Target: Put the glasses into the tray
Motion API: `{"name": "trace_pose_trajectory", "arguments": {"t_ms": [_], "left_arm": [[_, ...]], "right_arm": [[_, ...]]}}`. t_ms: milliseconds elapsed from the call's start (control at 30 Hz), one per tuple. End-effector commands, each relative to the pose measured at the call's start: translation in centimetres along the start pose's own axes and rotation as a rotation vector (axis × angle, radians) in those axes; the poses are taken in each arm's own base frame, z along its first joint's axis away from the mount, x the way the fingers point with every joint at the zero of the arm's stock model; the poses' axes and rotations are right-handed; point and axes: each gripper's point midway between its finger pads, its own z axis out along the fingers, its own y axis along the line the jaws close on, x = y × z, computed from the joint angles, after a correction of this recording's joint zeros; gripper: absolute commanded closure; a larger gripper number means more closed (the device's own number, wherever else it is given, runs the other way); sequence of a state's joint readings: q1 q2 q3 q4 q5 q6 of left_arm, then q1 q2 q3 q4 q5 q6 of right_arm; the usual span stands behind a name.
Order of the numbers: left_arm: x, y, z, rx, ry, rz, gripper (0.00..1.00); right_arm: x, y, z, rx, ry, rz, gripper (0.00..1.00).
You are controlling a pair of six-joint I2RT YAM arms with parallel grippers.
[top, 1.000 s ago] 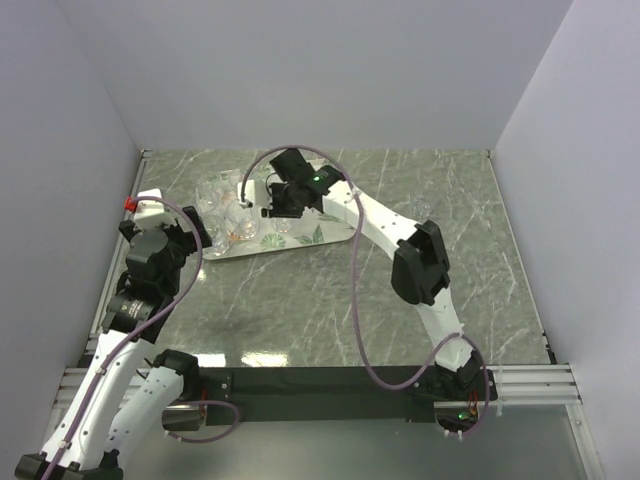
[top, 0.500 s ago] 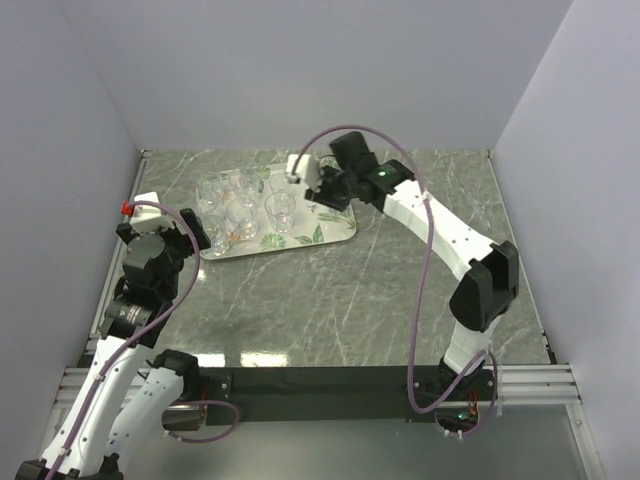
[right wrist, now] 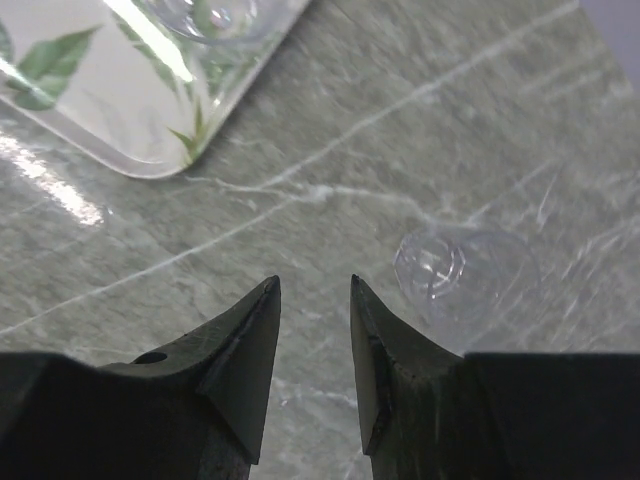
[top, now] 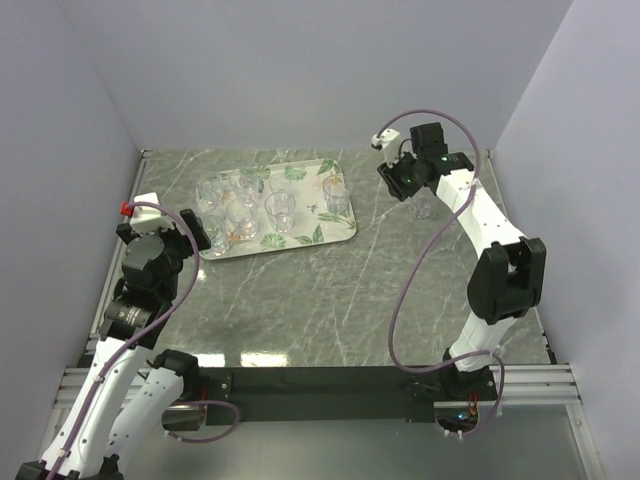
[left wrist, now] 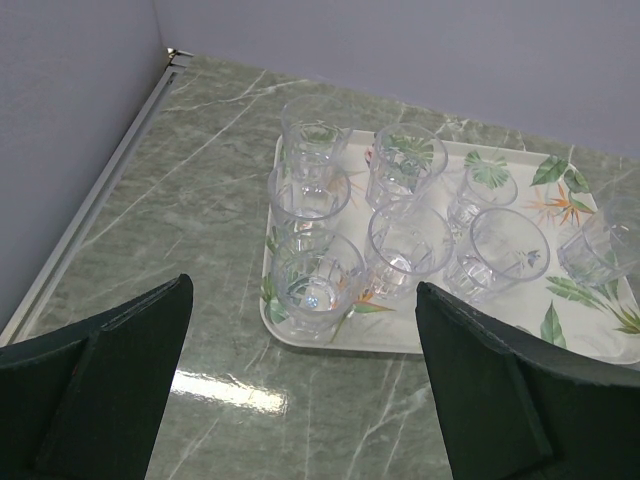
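The leaf-print tray lies at the back left with several clear glasses standing on it, one apart at its right end. One more glass stands on the table, right of the tray. My right gripper hovers just left of it, with its jaws a little apart and empty. In the right wrist view the glass is right of the fingertips, and the tray corner is at upper left. My left gripper is wide open and empty, just left of the tray and its glasses.
The green marble table is enclosed by white walls at the back and both sides. A metal rail runs along the left wall. The right arm's purple cable loops over the middle right of the table.
My right gripper has left the tray and swung right to the lone glass on the table. A glass now stands at the tray's right end. The left arm has not moved.
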State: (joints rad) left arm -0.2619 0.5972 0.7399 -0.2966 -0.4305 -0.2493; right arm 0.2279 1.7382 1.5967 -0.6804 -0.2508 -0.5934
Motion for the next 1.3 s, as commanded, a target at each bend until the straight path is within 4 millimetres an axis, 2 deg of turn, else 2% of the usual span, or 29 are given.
{"name": "trace_pose_trajectory", "arguments": {"t_ms": [0,167,400,1067,1267], "left_arm": [[-1.0,-0.3,0.0,0.018,-0.039,-0.016,0.01],[-1.0,-0.4,0.0,0.021,-0.038,-0.016,0.01],[-1.0,-0.4,0.0,0.021,-0.038,-0.016,0.01],[-1.0,-0.4,-0.1,0.023,-0.039,-0.016,0.01],[-1.0,-0.3,-0.1,0.022,-0.040,-0.015,0.01]], "right_arm": [[1.3,-2.5,1.2,0.073,0.050,0.105,0.59],[3.7,-4.8,2.8,0.141,0.143,0.147,0.59],[5.5,-7.3,4.1,0.229,0.207,0.179,0.59],[7.4,-9.6,5.7,0.302,0.269,0.164,0.59],[7.9,-9.4,6.5,0.278,0.285,0.168,0.62]]}}
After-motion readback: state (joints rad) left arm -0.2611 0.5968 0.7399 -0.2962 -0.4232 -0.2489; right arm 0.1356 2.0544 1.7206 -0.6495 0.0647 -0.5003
